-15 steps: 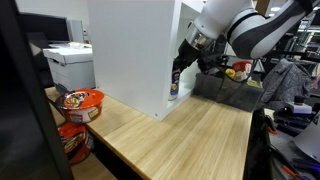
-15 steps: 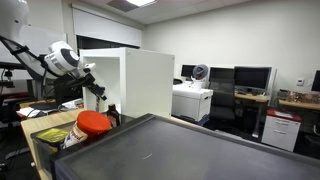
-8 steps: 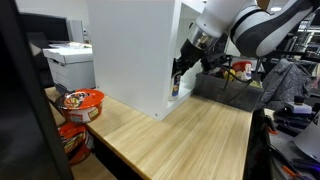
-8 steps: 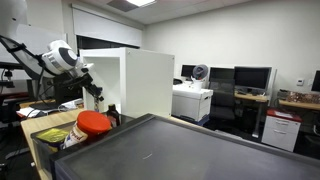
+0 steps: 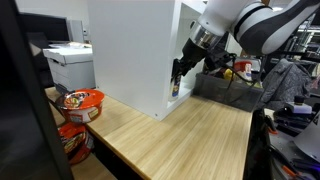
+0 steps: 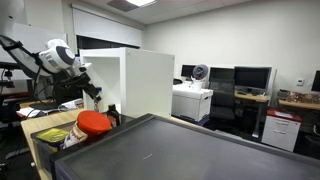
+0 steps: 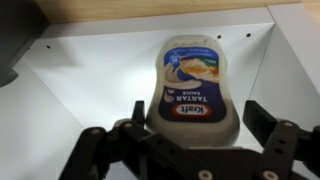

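Observation:
A Kraft tartar sauce squeeze bottle (image 7: 192,88) stands inside a white open-fronted cabinet (image 7: 90,70), close to its front edge. My gripper (image 7: 200,125) is open, one finger on each side of the bottle's wide upper part. The left finger (image 7: 135,128) is close to the bottle. The right finger (image 7: 266,118) stands clear of it with a visible gap. In an exterior view the gripper (image 5: 178,74) reaches into the cabinet's open side just above the bottle (image 5: 174,89). In an exterior view the arm (image 6: 62,56) leans toward the cabinet (image 6: 146,80).
The cabinet (image 5: 128,50) sits on a wooden table (image 5: 195,135). Red instant-noodle bowls (image 5: 81,100) stand at the table's left corner, and a red lid shows in a grey bin. A white storage box (image 5: 68,62) and office clutter surround the table.
The arm's upper links have shifted slightly. The gripper stays open around the bottle, which has not moved.

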Tool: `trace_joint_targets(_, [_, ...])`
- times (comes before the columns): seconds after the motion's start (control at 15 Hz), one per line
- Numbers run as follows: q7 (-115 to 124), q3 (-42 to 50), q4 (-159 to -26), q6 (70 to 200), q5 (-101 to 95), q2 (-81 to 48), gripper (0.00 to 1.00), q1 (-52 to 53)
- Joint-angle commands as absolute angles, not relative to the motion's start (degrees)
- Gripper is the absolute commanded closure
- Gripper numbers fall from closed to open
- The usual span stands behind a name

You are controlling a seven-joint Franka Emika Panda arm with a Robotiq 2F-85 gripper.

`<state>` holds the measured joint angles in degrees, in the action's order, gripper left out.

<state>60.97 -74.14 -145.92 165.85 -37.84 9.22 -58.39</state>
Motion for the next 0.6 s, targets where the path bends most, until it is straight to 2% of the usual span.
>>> trace_joint_targets(0.0, [55.81,-68.22,-146.08,162.67,-33.31,8.74,0.00,-51.22])
trace_joint_targets(0.47, [41.90,-57.27,-145.61,154.07,-14.61,10.71,0.00,-37.19])
trace_joint_targets(0.53, [40.68,-50.72,-145.54,152.28,-13.58,10.21,0.00,-30.49])
